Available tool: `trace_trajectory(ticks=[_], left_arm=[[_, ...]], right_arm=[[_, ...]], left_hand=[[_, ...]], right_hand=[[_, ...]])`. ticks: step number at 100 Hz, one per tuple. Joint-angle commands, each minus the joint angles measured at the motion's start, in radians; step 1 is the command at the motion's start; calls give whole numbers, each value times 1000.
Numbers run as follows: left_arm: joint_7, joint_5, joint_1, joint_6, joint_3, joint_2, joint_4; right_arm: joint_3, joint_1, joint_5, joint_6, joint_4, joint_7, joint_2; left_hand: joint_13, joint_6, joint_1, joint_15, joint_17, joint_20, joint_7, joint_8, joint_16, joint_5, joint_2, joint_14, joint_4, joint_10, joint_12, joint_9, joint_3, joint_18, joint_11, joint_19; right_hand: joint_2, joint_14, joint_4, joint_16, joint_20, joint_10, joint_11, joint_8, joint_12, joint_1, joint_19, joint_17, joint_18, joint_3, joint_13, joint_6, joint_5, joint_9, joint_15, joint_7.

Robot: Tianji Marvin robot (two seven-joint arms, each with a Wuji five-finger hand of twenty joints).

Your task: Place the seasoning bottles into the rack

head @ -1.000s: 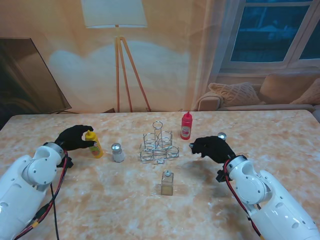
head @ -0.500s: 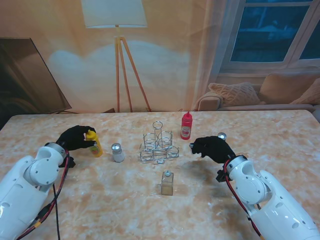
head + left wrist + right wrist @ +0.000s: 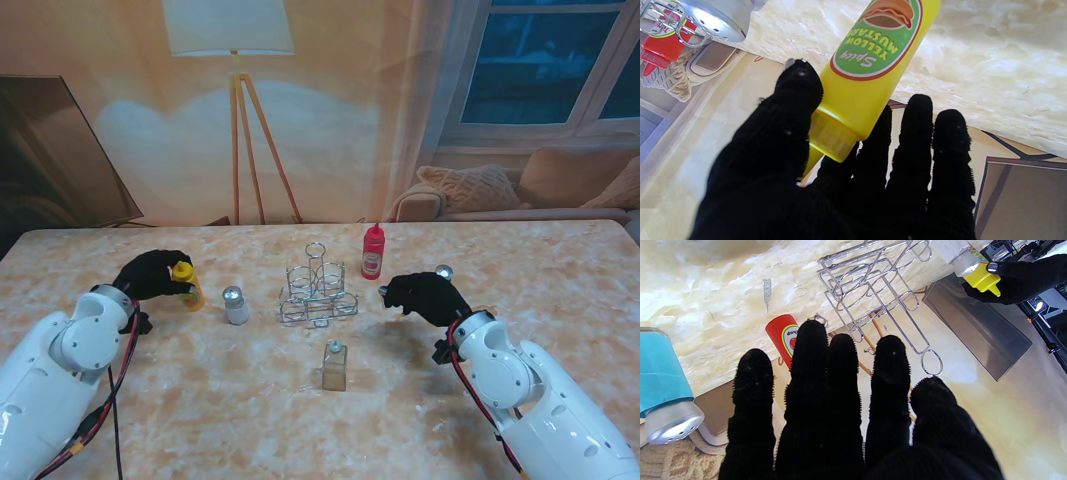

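My left hand (image 3: 150,275) is clasped on the mustard bottle (image 3: 186,284); in its wrist view the thumb (image 3: 796,96) presses one side of the neck and the other fingers the opposite side, just by the cap. The bottle leans, its cap tipped toward the hand and its base out toward the rack. Whether the base touches the worktop (image 3: 200,400) I cannot tell. From this hand the wire rack (image 3: 318,293) lies to my right at about the same depth, with the silver-capped shaker (image 3: 235,305) standing between them, so I judge the carry must lift over or pass around it. My right hand (image 3: 425,295) is spread and holds nothing, just right of the rack, nearer to it than the left. The red ketchup bottle (image 3: 372,251) stands farther from me, and a small glass shaker (image 3: 334,365) nearer.
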State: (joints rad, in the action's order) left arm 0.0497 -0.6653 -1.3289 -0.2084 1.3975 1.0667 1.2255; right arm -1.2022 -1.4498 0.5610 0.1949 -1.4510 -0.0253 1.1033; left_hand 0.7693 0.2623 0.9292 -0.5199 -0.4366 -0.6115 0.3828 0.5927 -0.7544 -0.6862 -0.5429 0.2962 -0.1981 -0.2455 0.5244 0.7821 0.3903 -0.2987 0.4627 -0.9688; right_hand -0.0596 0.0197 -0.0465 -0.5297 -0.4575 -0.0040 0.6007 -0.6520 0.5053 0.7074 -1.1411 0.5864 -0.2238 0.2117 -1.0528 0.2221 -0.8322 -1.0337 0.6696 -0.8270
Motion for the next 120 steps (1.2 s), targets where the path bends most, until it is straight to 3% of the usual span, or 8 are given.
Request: trace_trajectory(ticks=[1,22,69,120], left_arm=[[19,4,0,-3,3,2,3],[29,11,0,3,4,2,12],[81,34,16,4,19,-3,54],[226,79,127,22,-31,-19,101]], right_arm=[[2,-9,1,-2,-3,14,3],[3,-8,0,-3,-3,15,3],[2,-8,-1,-3,-3,15,3],[3,-7,1,-4,0,13,4]], left_hand=[[47,-135,151,-35,-20,-43,247,23,-36,-59,57,-20,33,34,81,73,36,5,4,-36],[94,-144,201,-69,-54,-70,332,-6,-59,-81,87,-29,42,37,165,164,35,4,-51,-68],[145,-110,229,-117,-85,-107,367,-11,-89,-111,119,-15,56,7,183,216,16,-30,-27,-122],[152,-110,232,-121,-89,-114,366,-3,-97,-116,118,-24,59,9,188,224,11,-22,-24,-123]], right_hand=[[7,8,-13,-34,1,-4,16,-6,35,17,-16,-5,-7,-8,-18,2,-10,-32,15,-11],[8,9,-13,-34,1,-6,16,-7,35,18,-17,-5,-7,-8,-18,2,-9,-33,16,-11],[8,8,-13,-34,0,-4,16,-7,35,18,-17,-7,-7,-8,-18,1,-10,-32,16,-11],[8,9,-13,-34,0,-5,16,-7,35,18,-18,-6,-7,-8,-18,1,-11,-32,16,-10]])
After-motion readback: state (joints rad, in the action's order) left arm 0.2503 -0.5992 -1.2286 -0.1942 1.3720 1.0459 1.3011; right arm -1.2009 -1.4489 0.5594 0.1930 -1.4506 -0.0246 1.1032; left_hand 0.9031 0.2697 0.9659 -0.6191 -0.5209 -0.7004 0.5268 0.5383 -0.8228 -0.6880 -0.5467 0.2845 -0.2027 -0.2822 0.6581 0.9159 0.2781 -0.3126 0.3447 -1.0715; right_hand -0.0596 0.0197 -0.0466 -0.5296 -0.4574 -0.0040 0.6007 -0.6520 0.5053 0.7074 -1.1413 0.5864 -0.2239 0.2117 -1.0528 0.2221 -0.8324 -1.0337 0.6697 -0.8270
